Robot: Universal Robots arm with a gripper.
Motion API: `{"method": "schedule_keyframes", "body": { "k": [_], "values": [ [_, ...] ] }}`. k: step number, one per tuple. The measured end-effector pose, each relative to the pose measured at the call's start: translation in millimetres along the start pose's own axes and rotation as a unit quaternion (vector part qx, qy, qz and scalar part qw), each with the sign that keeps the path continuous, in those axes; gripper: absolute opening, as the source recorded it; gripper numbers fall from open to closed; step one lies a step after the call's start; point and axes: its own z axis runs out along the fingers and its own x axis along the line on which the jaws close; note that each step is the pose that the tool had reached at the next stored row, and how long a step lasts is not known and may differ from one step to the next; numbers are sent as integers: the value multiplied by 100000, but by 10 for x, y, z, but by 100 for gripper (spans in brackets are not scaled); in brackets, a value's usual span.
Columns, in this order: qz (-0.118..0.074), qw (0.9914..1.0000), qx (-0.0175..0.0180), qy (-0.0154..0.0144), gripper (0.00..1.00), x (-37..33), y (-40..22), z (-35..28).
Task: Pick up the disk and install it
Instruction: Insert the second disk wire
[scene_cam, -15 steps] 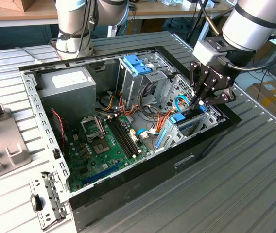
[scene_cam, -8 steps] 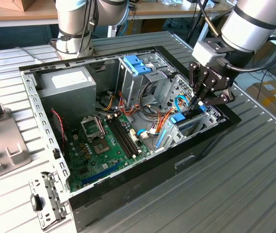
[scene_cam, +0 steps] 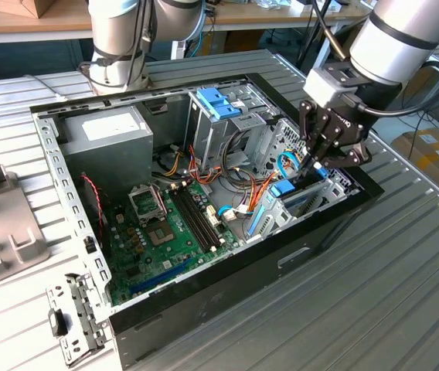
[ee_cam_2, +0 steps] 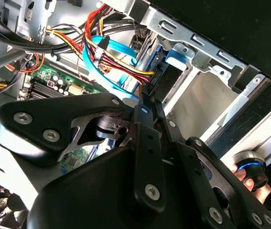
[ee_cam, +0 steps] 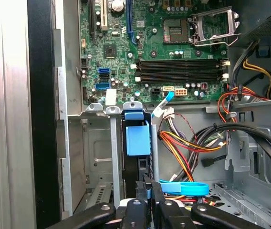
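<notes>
One gripper (scene_cam: 318,164) is seen lowered into the open computer case (scene_cam: 227,267) at the exterior view's right, its fingers (ee_cam: 147,195) pressed together on the upper edge of the disk (ee_cam: 138,138), which is seated upright in its metal bay beside the motherboard (ee_cam: 164,43). White stickers are noticed on the power supply (scene_cam: 107,135), but their print cannot be read.

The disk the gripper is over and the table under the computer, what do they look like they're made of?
The disk shows a light-blue rail piece that looks like matte moulded plastic; its body sits edge-on in the bay, so its metal cannot be judged. The table looks like bare aluminium: silver-grey, with parallel ribs and a dull sheen. The gripper looks like black metal links.
</notes>
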Motion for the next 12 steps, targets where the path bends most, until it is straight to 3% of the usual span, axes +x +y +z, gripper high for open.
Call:
{"method": "schedule_keyframes", "body": {
  "k": [12],
  "values": [
    [-2,100000,-2,-2,16,8,49,20]
  ]
}}
